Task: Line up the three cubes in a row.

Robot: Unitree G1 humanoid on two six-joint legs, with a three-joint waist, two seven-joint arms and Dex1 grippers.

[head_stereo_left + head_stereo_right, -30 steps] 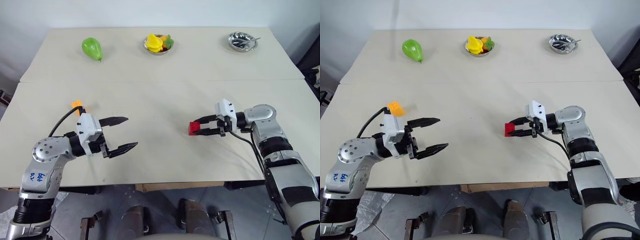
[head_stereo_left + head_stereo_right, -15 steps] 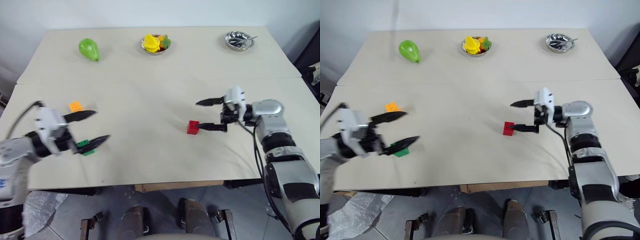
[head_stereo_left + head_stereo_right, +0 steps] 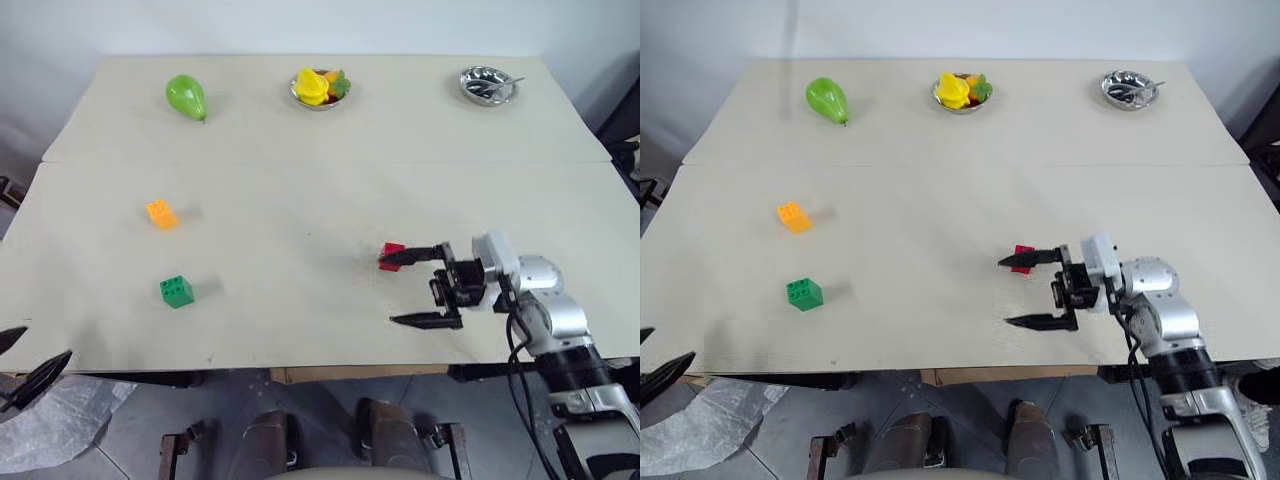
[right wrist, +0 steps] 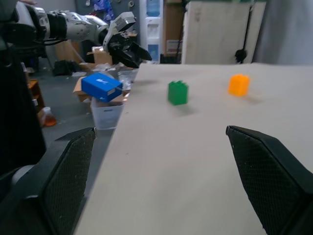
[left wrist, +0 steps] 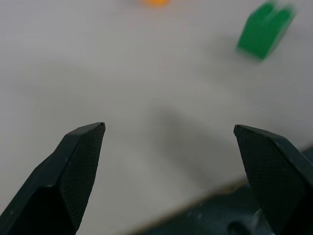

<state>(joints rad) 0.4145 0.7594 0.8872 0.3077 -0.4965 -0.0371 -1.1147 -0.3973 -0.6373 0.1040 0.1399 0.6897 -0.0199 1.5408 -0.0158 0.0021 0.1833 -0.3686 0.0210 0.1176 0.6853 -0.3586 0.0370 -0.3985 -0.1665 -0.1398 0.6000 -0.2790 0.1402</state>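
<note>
The right gripper (image 3: 424, 285) has let go of the red cube (image 3: 391, 255) and drawn back toward the near edge of the surface (image 3: 300, 200), jaws apart; the left gripper (image 3: 20, 358) has swung off the near left edge, jaws apart too; farther left lie the green cube (image 3: 176, 291), then the orange cube (image 3: 161, 213), well apart from the red, so I judge the row not yet formed.

Silver right arm (image 3: 545, 318), black cable, white wrist block, black jaws.
</note>
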